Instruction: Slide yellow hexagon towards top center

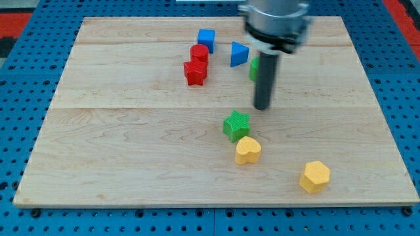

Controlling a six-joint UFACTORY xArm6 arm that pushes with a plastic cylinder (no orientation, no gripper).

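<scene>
Behind the rod, a green block (252, 68) is mostly hidden, so its shape is anyone's guess, and the arm's top is cut off by the frame. Down at the board's (118, 151) bottom right sits the yellow hexagon (315, 176), chunky and on its own. My tip (262, 107) touches nothing, just up-right of the green star (236, 125), well apart from the hexagon. Yellow heart (248, 150) is right below the star. Red star (195, 73), red cylinder (199, 54), blue cube (207, 39) and blue triangle (239, 54) cluster up top.

Blocks on the board, counted

Two red blocks (195, 64), two blue blocks (223, 47), two yellow blocks (282, 164), two green blocks (237, 124): eight altogether.
</scene>
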